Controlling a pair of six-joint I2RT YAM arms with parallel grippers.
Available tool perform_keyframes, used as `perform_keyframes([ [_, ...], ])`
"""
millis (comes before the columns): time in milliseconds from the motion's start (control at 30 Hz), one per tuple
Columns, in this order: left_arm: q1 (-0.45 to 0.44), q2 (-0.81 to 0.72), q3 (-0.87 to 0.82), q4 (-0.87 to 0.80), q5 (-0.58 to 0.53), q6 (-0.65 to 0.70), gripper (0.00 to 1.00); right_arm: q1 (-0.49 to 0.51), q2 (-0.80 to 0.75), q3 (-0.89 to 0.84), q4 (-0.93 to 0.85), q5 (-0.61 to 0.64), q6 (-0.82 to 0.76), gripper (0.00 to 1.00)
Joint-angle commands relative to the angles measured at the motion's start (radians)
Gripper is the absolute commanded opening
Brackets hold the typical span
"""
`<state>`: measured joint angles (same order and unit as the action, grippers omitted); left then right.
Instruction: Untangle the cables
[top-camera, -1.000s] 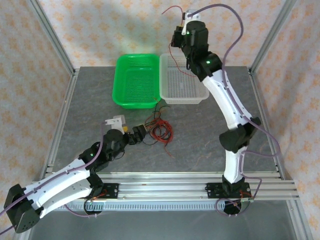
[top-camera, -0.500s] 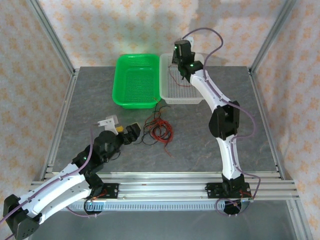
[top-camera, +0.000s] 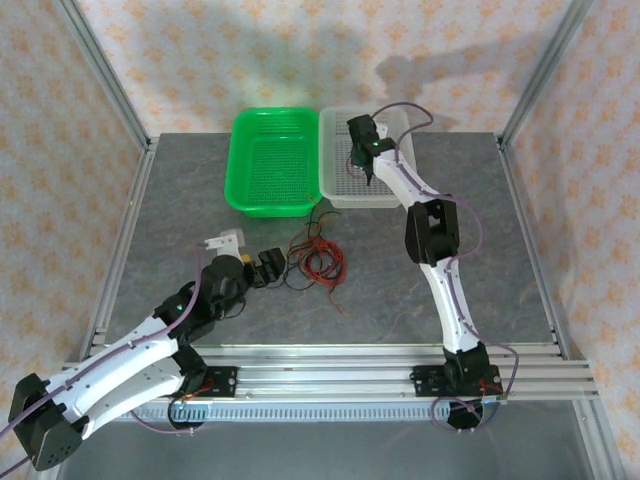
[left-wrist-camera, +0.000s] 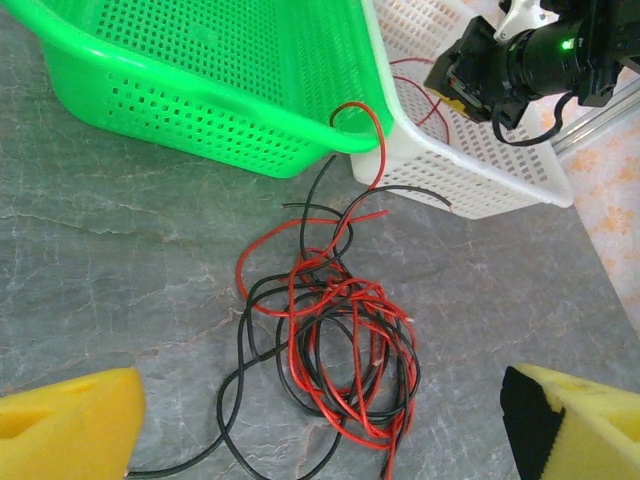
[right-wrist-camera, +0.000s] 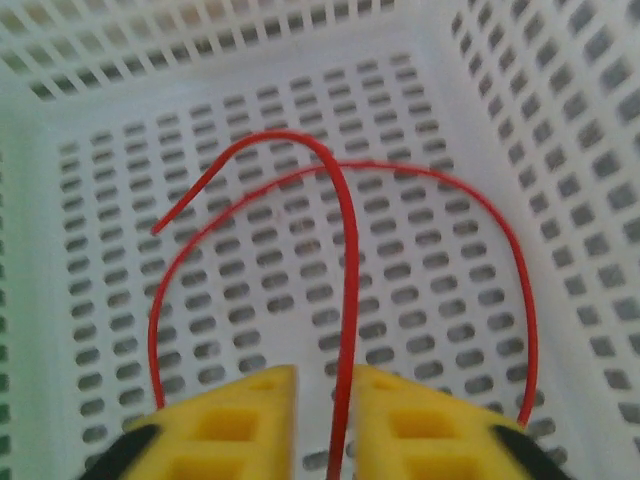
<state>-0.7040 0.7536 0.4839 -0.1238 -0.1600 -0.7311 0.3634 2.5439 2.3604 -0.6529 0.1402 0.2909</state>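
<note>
Two arms, two poses. The left arm stretches low over the table (top-camera: 200, 180), its left fingers (left-wrist-camera: 70, 420) spread wide on either side of the tangled red and black cables (left-wrist-camera: 330, 350) near the green basket (left-wrist-camera: 200, 110). The right arm reaches far forward and dips into the white basket (right-wrist-camera: 500, 100), its right fingers (right-wrist-camera: 230, 420) narrowly parted, a red cable (right-wrist-camera: 345, 250) running between them.

A grey, stone-patterned tabletop (top-camera: 190, 210) is seen. Upon it a green basket (top-camera: 272, 165) and a white basket (top-camera: 345, 190) are set side by side, touching. Red and black cables (top-camera: 318, 262) are heaped nearby.
</note>
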Motion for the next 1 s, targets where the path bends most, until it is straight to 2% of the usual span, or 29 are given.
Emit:
perform_keyframes([
  [0, 0.009, 0.009, 0.042, -0.028, 0.011, -0.004, 0.92, -0.006, -0.042, 0.047, -0.048, -0.025, -0.012, 0.38],
  [67, 0.009, 0.012, 0.044, -0.027, 0.01, -0.007, 0.92, -0.006, -0.082, 0.046, -0.045, -0.033, -0.022, 0.53],
  [133, 0.009, 0.013, 0.044, -0.025, 0.013, -0.01, 0.92, -0.006, -0.124, 0.047, -0.049, -0.037, -0.031, 0.59],
  [267, 0.009, 0.021, 0.039, -0.018, 0.02, -0.024, 0.92, 0.0, -0.238, 0.018, -0.073, -0.048, -0.042, 0.62],
  [367, 0.008, 0.052, 0.046, -0.027, 0.027, -0.037, 0.92, 0.028, -0.357, -0.081, -0.08, -0.031, -0.053, 0.64],
  [433, 0.009, 0.083, 0.062, -0.055, 0.012, -0.052, 0.92, 0.064, -0.456, -0.197, -0.069, 0.009, -0.06, 0.64],
  [567, 0.011, 0.11, 0.089, -0.094, -0.021, -0.065, 0.91, 0.18, -0.712, -0.561, 0.032, 0.083, -0.053, 0.63],
  [733, 0.044, 0.112, 0.128, -0.137, -0.017, -0.055, 0.91, 0.308, -0.952, -0.982, 0.131, 0.018, 0.048, 0.61],
  [833, 0.06, 0.121, 0.151, -0.155, -0.013, -0.043, 0.91, 0.373, -1.002, -1.144, 0.18, -0.048, 0.127, 0.62],
  [967, 0.066, 0.124, 0.163, -0.154, -0.012, -0.031, 0.91, 0.44, -0.97, -1.28, 0.262, -0.07, 0.227, 0.68],
])
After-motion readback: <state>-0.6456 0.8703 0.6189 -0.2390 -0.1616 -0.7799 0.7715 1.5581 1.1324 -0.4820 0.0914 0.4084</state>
